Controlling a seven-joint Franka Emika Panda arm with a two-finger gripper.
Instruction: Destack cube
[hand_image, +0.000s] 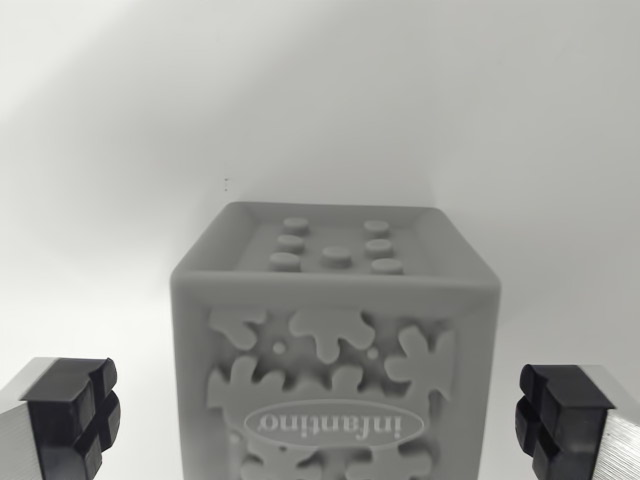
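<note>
The cube (335, 350) bears "infantino" in an oval, seen upside down.

The cube (335, 340) looks like soft matt grey plastic or rubber, with raised studs on top and embossed blobs around an "infantino" oval. Flanking it, the fingertips (75, 415) carry black, grooved rubbery pads on brushed metal. Behind the cube, the surface (320, 100) is smooth matt white.

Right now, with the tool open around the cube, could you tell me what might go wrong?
1. The fingers stand clear of the grey cube on both sides; closing off-centre could push it sideways.
2. The raised pattern on its front may carry to the sides, making the grip uneven.
3. Whatever lies beneath is out of view, so lifting might disturb it.
</note>
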